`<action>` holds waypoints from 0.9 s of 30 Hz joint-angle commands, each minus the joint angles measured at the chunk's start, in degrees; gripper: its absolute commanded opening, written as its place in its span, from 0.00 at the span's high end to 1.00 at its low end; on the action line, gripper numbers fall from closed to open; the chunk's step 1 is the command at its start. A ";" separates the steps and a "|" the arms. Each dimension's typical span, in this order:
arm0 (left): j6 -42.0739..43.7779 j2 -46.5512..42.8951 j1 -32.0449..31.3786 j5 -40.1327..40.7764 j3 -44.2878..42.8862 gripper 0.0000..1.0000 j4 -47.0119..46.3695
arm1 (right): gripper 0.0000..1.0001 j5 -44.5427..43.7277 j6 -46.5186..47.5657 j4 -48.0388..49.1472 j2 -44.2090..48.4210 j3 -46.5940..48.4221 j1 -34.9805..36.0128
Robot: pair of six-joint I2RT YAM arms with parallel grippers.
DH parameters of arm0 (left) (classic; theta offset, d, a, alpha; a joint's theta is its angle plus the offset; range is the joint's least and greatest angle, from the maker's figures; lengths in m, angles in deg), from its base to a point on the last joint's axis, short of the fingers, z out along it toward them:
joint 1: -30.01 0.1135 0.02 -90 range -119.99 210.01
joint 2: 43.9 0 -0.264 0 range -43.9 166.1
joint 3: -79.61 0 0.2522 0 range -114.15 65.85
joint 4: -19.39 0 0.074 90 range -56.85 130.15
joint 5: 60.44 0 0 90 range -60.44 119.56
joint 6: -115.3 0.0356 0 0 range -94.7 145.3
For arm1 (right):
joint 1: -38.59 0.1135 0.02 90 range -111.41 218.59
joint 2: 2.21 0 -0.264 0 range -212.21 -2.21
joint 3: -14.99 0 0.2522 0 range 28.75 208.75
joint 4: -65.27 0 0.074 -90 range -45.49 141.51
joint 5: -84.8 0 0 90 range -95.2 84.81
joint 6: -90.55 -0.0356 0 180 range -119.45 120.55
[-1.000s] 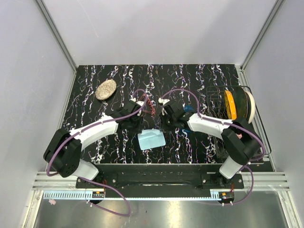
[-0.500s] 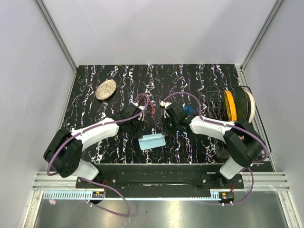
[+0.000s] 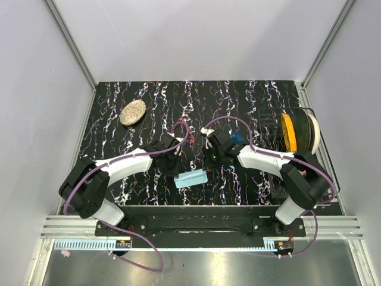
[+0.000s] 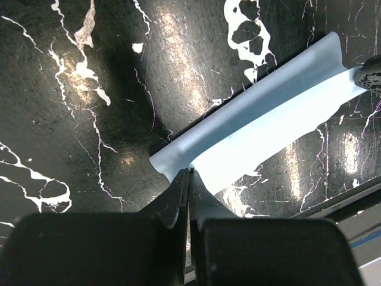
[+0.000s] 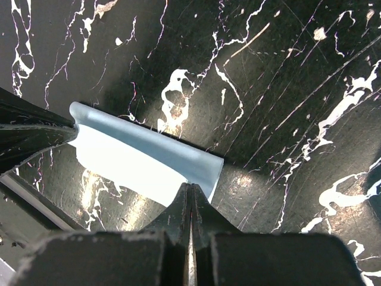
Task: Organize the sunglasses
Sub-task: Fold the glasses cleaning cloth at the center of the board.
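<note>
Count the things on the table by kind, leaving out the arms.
Cloth: 1
Cases: 2 (glittery case, blue case)
Sunglasses: 1
Orange reel: 1
Wire rack: 1
Total: 6

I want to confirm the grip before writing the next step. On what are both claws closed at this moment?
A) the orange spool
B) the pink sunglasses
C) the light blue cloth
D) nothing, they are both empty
C: in the wrist views, the left claw and the right claw each have their tips pressed together on an edge of the light blue cloth, at opposite ends.
</note>
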 commanded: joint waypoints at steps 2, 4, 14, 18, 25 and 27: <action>-0.42 0.96 -0.50 -1.67 0.07 1.00 -2.55 | 1.00 0.20 -0.03 0.01 -0.79 0.44 -0.44; -0.42 1.32 -0.50 -1.67 0.16 1.00 -2.55 | 1.00 0.20 0.05 0.18 -1.31 0.36 -0.44; -0.69 1.32 -0.94 -2.64 0.69 0.93 -2.73 | 0.98 0.20 -1.26 0.10 -1.93 -0.79 -0.36; -0.95 -0.78 -1.21 -4.13 1.47 0.81 -2.73 | 0.87 0.29 -1.96 -0.25 -0.44 -0.70 -0.36; -1.74 -9.30 -1.21 -6.59 3.94 0.60 -2.64 | 0.65 0.37 -2.32 -2.27 3.51 -0.61 -0.36; -2.27 -10.98 -1.30 -6.59 4.55 0.53 -2.38 | 0.62 0.29 -2.58 -2.71 5.70 -0.70 -0.36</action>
